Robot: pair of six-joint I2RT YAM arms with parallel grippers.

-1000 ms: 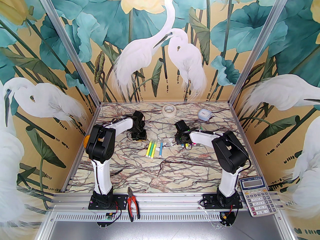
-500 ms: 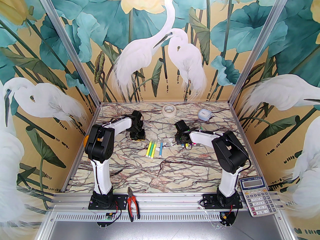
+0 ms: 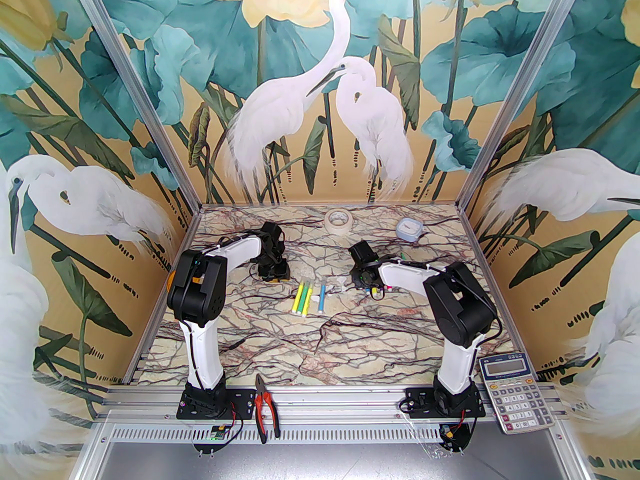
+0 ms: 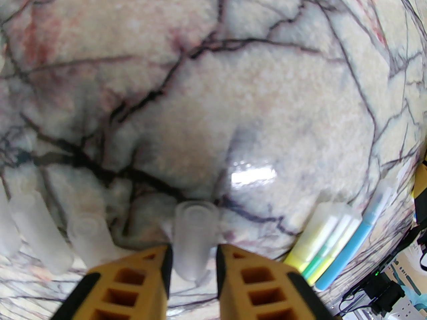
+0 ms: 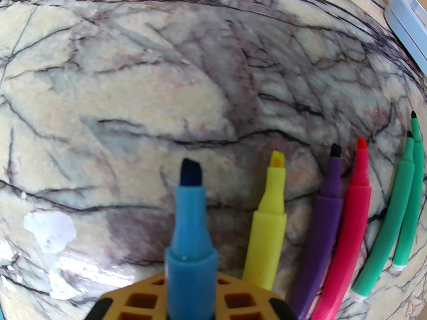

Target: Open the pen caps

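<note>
In the left wrist view a translucent pen cap [image 4: 195, 238] sits between my left gripper's [image 4: 193, 272] orange fingers, jaws slightly apart, thin gaps on both sides. Other loose pen caps [image 4: 36, 232] lie on the marble to its left. Capped yellow [image 4: 320, 235] and blue [image 4: 353, 242] markers lie to the right. My right gripper [image 5: 191, 298] is shut on an uncapped blue marker [image 5: 190, 218], held low over the table. Beside it lie uncapped yellow [image 5: 267, 232], purple [image 5: 320, 242], pink [image 5: 347, 232] and green [image 5: 387, 225] markers. From above, the left gripper [image 3: 274, 270] is left of the capped markers [image 3: 307, 297] and the right gripper [image 3: 365, 283] is to their right.
A tape roll [image 3: 338, 219] and a small white-blue box [image 3: 409, 229] sit near the back wall. Red-handled pliers [image 3: 265, 408] and a calculator [image 3: 517, 393] rest on the front rail. Mural walls close in three sides.
My left gripper's jaws have parted a little around the cap and the left arm has shifted slightly left. The right arm holds nearly still with the blue marker.
</note>
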